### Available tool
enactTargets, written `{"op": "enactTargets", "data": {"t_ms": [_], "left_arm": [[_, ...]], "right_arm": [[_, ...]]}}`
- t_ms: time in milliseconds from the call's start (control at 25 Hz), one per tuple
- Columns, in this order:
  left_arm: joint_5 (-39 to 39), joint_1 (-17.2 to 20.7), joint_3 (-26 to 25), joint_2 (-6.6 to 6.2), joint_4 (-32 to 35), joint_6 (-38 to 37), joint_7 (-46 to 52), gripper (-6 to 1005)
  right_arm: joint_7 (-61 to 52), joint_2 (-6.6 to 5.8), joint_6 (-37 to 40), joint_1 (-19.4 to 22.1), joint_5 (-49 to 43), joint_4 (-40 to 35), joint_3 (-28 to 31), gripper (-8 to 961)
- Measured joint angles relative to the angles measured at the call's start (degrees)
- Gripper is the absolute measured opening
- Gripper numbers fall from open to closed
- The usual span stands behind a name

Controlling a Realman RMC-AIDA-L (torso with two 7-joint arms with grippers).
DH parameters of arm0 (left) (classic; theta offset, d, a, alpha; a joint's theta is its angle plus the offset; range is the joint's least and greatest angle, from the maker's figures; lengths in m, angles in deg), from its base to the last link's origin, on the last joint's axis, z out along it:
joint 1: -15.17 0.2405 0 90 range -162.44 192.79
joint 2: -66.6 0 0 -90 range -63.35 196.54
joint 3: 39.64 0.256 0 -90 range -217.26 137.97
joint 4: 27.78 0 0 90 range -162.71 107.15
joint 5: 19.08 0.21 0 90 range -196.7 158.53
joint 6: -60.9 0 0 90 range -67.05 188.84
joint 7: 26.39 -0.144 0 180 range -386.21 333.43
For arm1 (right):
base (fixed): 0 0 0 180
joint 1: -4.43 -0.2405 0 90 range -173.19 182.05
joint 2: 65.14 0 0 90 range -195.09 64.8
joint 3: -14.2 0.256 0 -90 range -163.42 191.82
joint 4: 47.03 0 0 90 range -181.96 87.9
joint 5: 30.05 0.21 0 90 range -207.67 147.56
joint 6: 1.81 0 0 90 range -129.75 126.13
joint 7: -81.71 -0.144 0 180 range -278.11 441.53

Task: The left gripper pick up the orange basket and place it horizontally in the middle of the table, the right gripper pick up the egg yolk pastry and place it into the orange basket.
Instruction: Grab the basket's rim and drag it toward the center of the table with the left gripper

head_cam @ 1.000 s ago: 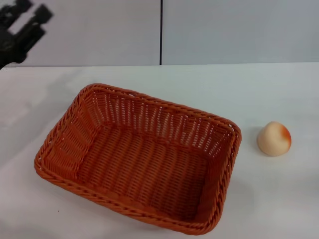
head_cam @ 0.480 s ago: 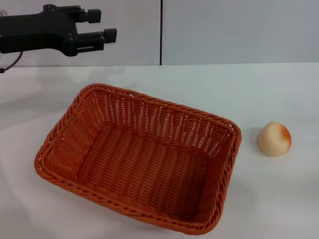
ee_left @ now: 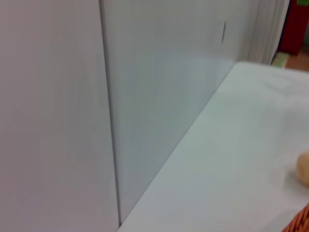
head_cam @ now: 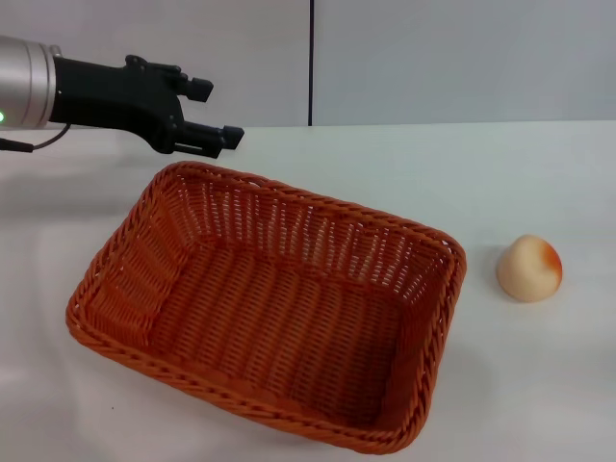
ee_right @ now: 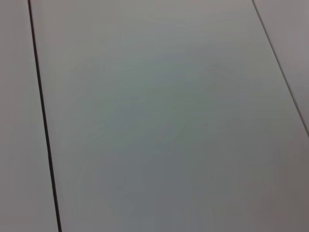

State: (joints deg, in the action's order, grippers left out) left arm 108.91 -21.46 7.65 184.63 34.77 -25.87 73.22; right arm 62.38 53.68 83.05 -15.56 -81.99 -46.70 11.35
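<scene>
The orange basket (head_cam: 265,303) sits skewed on the white surface (head_cam: 539,385), nearest the camera. The egg yolk pastry (head_cam: 528,269) lies well apart on its right. Farther back, the left end effector (head_cam: 219,115) hovers above the basket's far rim, fingers apart, empty.

Head view: you look forward and down on the table (head_cam: 539,183), wall (head_cam: 462,58) across the top of frame. Left wrist view: faces the wall (ee_left: 159,72) along the table (ee_left: 231,159); shares both, plus the pastry (ee_left: 304,169) at right edge. Right wrist view: close on wall panels (ee_right: 159,121) only.
</scene>
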Motion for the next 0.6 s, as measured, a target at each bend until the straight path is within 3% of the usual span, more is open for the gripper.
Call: {"op": "enactTargets", "data": {"t_ms": [240, 600], "left_arm": [[2.2, -0.2, 1.3, 0.04, -0.1, 1.0, -0.3, 784], [6.4, -0.3, 5.1, 0.09, -0.9, 4.5, -0.5, 785]], "right_arm": [[-0.7, 0.0, -0.1, -0.2, 0.0, 0.1, 0.0, 630], [-2.1, 0.01, -0.2, -0.3, 0.0, 0.5, -0.1, 629]]}}
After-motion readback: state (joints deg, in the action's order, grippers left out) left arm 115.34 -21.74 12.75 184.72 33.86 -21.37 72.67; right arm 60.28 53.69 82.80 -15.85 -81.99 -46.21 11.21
